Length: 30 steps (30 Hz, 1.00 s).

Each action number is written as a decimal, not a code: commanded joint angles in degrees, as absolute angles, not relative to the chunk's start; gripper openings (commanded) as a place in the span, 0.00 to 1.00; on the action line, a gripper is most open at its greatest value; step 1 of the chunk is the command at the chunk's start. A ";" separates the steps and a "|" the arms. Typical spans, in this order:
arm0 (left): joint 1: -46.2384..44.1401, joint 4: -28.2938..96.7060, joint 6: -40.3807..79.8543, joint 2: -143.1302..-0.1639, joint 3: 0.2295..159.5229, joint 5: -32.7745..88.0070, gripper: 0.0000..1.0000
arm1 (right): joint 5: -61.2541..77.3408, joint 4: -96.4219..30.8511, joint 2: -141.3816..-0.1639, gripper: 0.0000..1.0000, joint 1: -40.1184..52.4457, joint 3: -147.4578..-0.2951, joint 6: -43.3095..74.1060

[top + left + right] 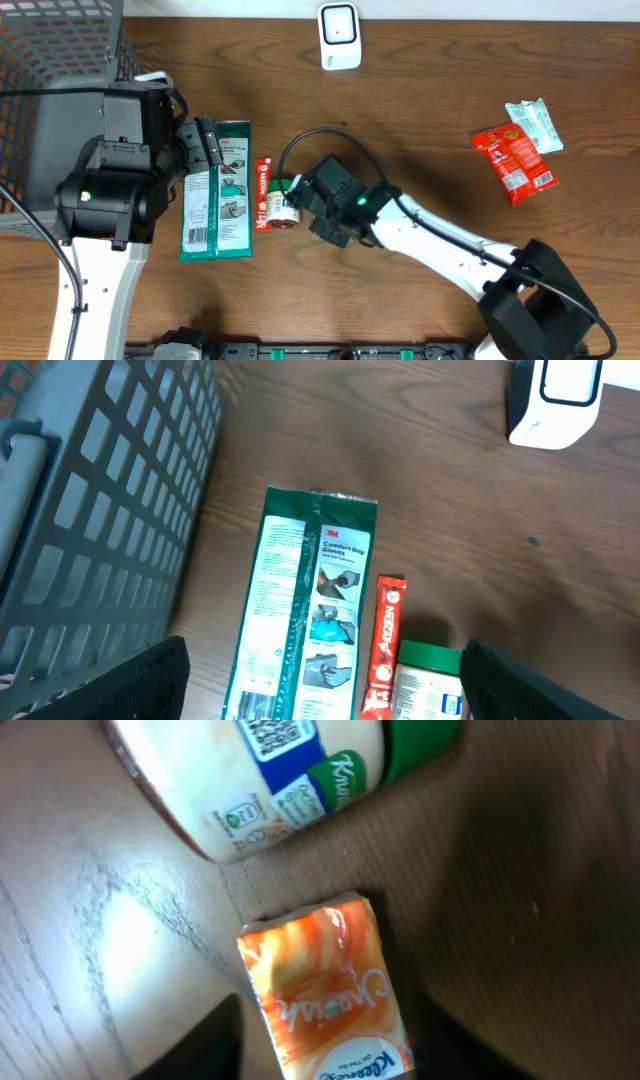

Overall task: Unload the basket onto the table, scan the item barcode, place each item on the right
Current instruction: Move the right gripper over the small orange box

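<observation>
Right tool (303, 198) at frame centre straddling orange pack (320, 995) beside jar (260, 780), grip unclear; left tool (325, 685) wide open, empty, over glove packet (300, 600).

The basket (60, 60) sits at the table's (430, 90) far-left corner. Right of it lie the glove package (217, 190), the stick sachet (263, 192) and the jar (281, 208), side by side. A small pack (320, 990) lies near the jar. The scanner (340, 37) stands at the far edge; well right, a packet (513, 162) lies with another packet (533, 125) just behind

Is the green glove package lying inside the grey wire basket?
No, the green glove package lies flat on the wooden table, outside the wall of the basket.
</observation>
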State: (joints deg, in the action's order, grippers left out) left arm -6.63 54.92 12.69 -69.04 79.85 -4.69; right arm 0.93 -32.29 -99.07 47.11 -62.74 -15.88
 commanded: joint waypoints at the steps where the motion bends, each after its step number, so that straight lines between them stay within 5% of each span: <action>1: -6.50 54.85 13.21 -69.23 80.09 -5.19 0.87 | -4.71 -32.27 -98.26 0.39 49.45 -63.18 -13.23; 30: -6.50 54.85 13.21 -69.23 80.09 -5.19 0.87 | -17.91 -24.16 -98.70 0.26 51.07 -52.38 -10.81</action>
State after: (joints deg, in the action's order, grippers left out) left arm -6.63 54.92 12.69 -69.01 79.85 -4.67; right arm -12.21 -25.80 -99.07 51.24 -54.98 -11.42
